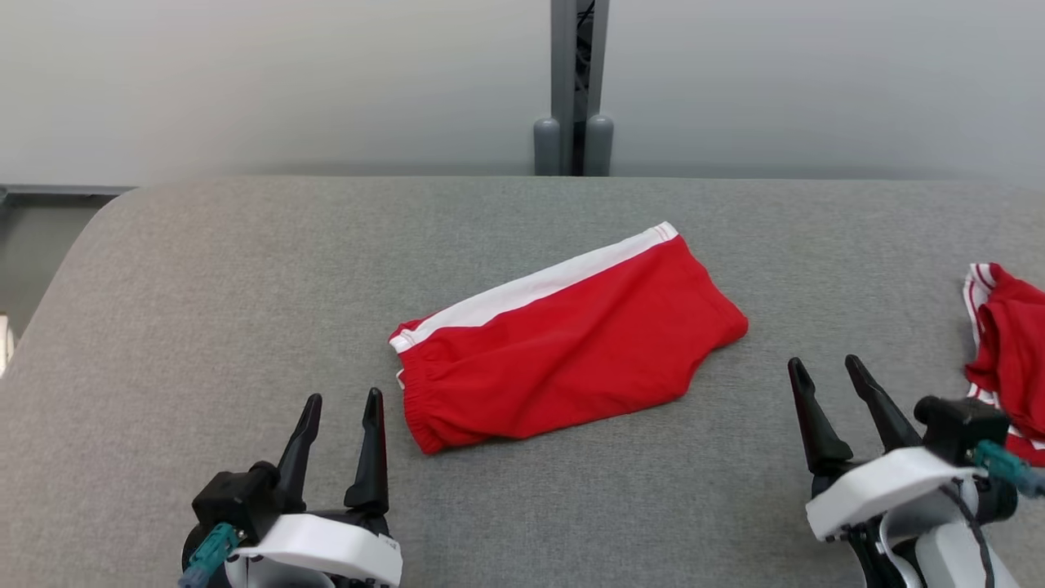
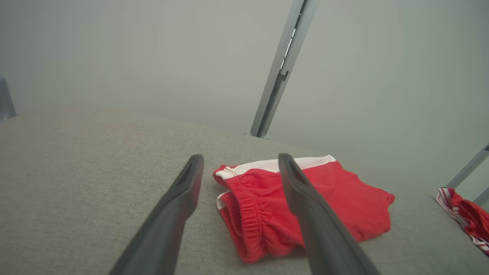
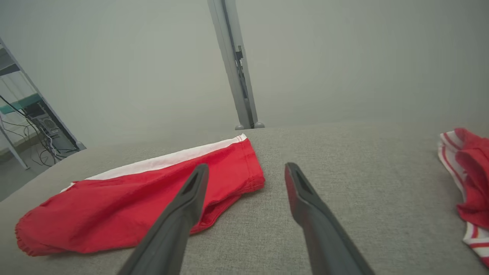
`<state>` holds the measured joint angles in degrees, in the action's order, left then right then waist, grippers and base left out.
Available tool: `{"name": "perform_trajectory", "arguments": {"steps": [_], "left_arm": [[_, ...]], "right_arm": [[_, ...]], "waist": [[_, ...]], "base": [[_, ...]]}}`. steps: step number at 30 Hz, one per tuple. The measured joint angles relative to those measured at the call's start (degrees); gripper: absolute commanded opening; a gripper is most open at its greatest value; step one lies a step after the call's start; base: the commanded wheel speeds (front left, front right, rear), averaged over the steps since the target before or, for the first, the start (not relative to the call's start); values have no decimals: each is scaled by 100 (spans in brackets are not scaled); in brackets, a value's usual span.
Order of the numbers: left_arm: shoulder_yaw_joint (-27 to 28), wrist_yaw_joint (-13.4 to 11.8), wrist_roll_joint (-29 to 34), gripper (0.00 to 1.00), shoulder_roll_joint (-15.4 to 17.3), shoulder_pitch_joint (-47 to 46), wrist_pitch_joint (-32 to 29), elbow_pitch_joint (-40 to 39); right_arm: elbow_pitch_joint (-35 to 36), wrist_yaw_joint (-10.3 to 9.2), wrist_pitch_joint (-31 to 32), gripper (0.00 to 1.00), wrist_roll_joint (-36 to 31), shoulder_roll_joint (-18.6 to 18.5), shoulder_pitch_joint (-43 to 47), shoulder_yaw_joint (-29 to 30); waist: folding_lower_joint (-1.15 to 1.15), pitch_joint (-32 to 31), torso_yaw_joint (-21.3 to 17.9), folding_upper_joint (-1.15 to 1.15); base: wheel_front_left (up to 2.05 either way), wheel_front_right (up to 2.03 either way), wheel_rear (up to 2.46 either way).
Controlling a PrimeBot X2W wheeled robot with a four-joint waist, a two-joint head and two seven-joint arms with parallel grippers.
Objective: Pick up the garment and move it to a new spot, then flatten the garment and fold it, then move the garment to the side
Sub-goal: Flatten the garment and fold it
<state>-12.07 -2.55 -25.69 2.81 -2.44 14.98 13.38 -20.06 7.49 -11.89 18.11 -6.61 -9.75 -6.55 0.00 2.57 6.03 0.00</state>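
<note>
We are holding our left claw (image 1: 344,395) and right claw (image 1: 823,360) wide open and empty, with the folded red garment (image 1: 571,335) lying between them on the grey desk (image 1: 245,286).

My left claw (image 2: 240,157), its two long dark fingers spread wide, hangs over a grey fabric-covered surface (image 2: 76,172), framing the gathered waistband end of a folded pair of red shorts with a white side stripe (image 2: 344,198). A crumpled red-and-white striped garment (image 2: 468,215) lies well apart at the right edge; a grey metal post (image 2: 280,76) rises behind.
</note>
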Motion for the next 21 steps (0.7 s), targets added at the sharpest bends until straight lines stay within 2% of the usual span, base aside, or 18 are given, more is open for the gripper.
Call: {"name": "perform_trajectory", "arguments": {"steps": [6,9,15,18,21], "left_arm": [[-133,-213,78,100,1,-73,0,23],[-211,-259,54,100,0,-143,1,13],[-259,-305,-18,100,1,-146,0,-7],[-202,-326,-18,100,1,-151,0,-65],[-202,-322,-19,100,1,-167,0,-89]], "right_arm": [[-349,0,970,100,1147,68,-427,66],[-532,0,1470,100,1744,134,-635,361],[-1137,0,2084,100,1922,200,-1005,1017],[-1664,0,2350,100,1740,278,-1307,1539],[-1968,0,2453,100,1530,313,-1558,1794]], "waist": [[0,178,275,0],[0,277,467,0],[0,468,879,0],[0,590,1099,0],[0,678,1224,0]], "base": [[0,0,0],[0,0,0],[0,0,0],[0,0,0],[0,0,0]]}}
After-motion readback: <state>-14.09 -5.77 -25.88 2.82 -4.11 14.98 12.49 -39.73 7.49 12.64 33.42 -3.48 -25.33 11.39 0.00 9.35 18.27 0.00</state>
